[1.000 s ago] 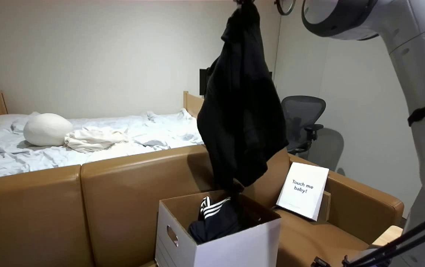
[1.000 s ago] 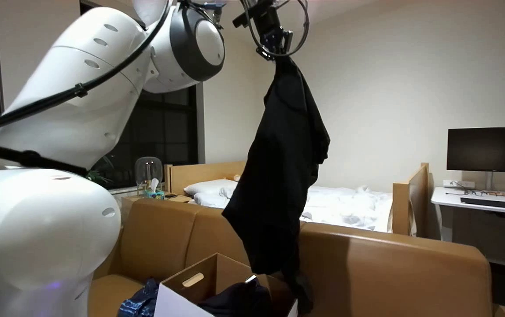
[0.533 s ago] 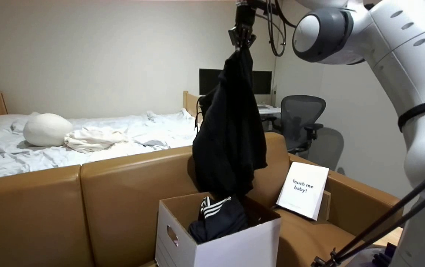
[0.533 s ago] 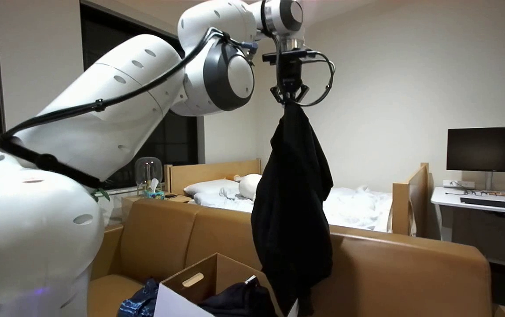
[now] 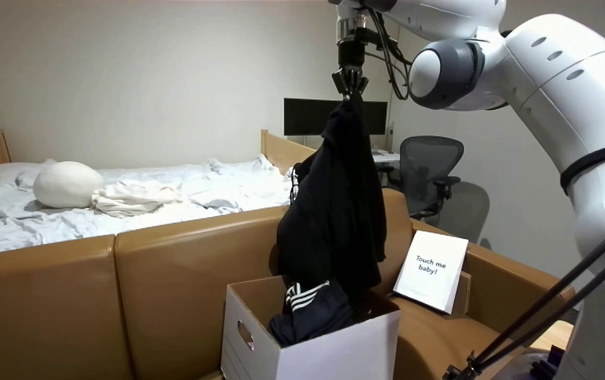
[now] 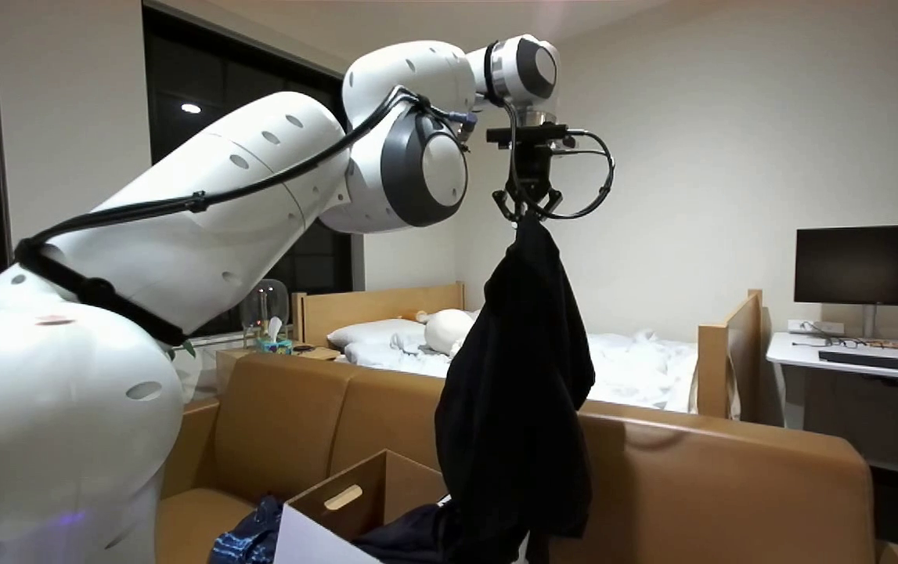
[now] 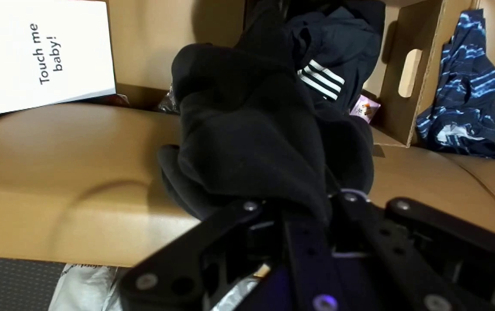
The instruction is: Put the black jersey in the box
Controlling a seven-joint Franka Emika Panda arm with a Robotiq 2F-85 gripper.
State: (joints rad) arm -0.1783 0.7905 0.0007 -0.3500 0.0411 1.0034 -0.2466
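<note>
Down hangs the jersey (image 5: pixel 334 211), hiding a stretch of rim on the box (image 5: pixel 336 353) in both exterior views; lowest folds inside or out, we can't tell! Open room shows at the end with the handle hole (image 6: pixel 343 497), beside the striped garment (image 5: pixel 311 317), the backrest (image 5: pixel 191 248) just behind. Up top, the arm (image 6: pixel 261 149) arches across, tool (image 5: pixel 352 96) pointing straight down, clamped on the jersey's gathered top.

The hand (image 7: pixel 305 211) grips the black jersey (image 7: pixel 247 138); striped garment (image 7: pixel 338 47) inside the box (image 7: pixel 425 41).

Matt cloth jersey (image 5: pixel 334 216), smooth cardboard box (image 5: pixel 339 348)
</note>
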